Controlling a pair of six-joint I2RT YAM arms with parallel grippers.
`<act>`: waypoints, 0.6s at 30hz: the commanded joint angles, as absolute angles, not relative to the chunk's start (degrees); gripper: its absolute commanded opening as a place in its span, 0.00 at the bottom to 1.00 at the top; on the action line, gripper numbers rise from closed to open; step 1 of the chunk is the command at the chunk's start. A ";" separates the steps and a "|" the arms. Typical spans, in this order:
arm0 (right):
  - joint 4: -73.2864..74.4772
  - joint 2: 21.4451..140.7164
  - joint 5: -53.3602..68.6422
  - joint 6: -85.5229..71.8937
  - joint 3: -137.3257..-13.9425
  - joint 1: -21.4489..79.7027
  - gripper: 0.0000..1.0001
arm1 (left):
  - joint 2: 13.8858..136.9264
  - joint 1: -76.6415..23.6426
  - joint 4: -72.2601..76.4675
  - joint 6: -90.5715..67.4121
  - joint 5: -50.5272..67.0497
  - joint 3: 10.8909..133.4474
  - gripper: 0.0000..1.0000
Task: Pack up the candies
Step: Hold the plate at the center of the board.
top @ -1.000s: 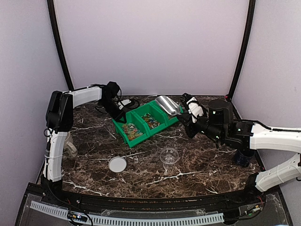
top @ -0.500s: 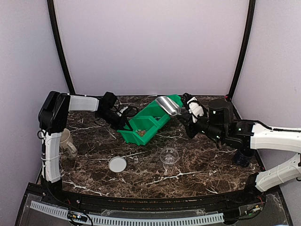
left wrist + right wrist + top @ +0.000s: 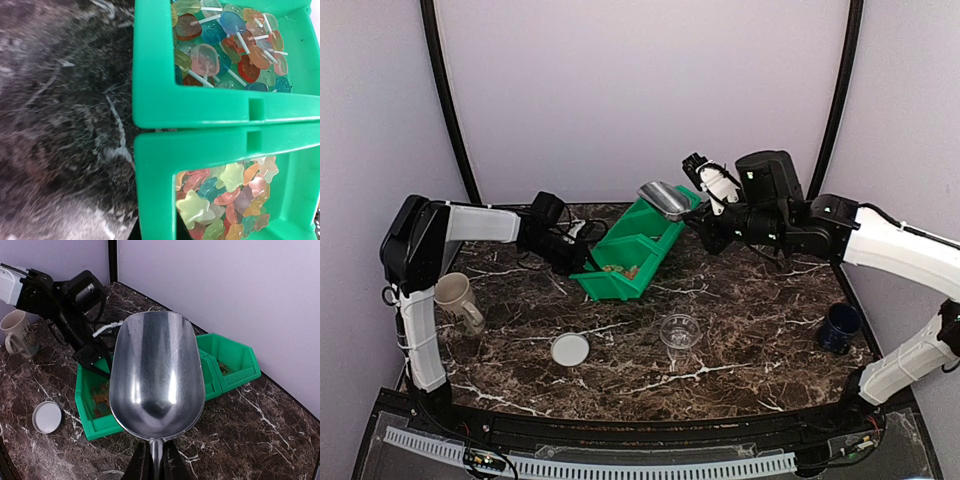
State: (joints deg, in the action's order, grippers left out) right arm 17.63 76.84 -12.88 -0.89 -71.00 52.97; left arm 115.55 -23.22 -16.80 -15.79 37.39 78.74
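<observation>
Right hand is clamped on the scoop handle. The bowl points straight out ahead of the fingers, hollow side up, and it's empty. The candies are below the bowl and slightly left of the hand's axis, inside the green bin, with a clear air gap between scoop lip and sweets. In the left wrist view, one compartment holds lollipops and the next holds star shapes. The bin's long axis runs across the scoop's line, not along it, so I'd expect the dip to go down and forward into a single compartment. Left hand is nearer: it's touching the bin, closed narrow on the wall at the end farthest from the right hand. From the top view the bin looks tipped, with the end in the left hand riding higher, but I can't confirm how much of it is off the bench. The right arm is raised high, forearm reaching across, wrist pitched so the scoop sits roughly level over the bin's near end. The left arm is stretched low along the bench. A clear cup sits below and in front of the right hand, well apart from the bin, and is probably where the scooped load goes. A white lid lies beyond it, on the left hand's side.
</observation>
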 commanded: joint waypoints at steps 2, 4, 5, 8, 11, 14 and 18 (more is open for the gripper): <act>33.35 80.89 -12.94 0.24 -79.51 52.73 0.00 | 102.97 -24.00 -13.59 -14.00 32.80 78.62 0.00; 36.44 82.45 -11.70 0.88 -81.70 52.82 0.00 | 101.65 -24.71 -15.64 -12.87 29.65 78.47 0.00; 37.67 83.27 -10.89 1.14 -82.76 52.87 0.00 | 101.15 -25.08 -16.39 -12.43 28.63 78.34 0.00; 40.93 85.51 -7.21 2.45 -85.26 53.41 0.00 | 100.14 -25.99 -18.97 -11.56 25.42 78.00 0.00; 44.49 88.55 -6.02 4.55 -87.57 55.08 0.00 | 99.57 -26.88 -20.72 -10.77 22.49 77.47 0.00; 48.47 93.65 -7.62 5.89 -90.72 57.12 0.00 | 99.34 -27.84 -21.29 -10.16 19.72 77.03 0.00; 53.19 98.35 -8.70 7.03 -94.83 58.31 0.00 | 99.52 -28.46 -22.54 -9.08 14.19 77.19 0.00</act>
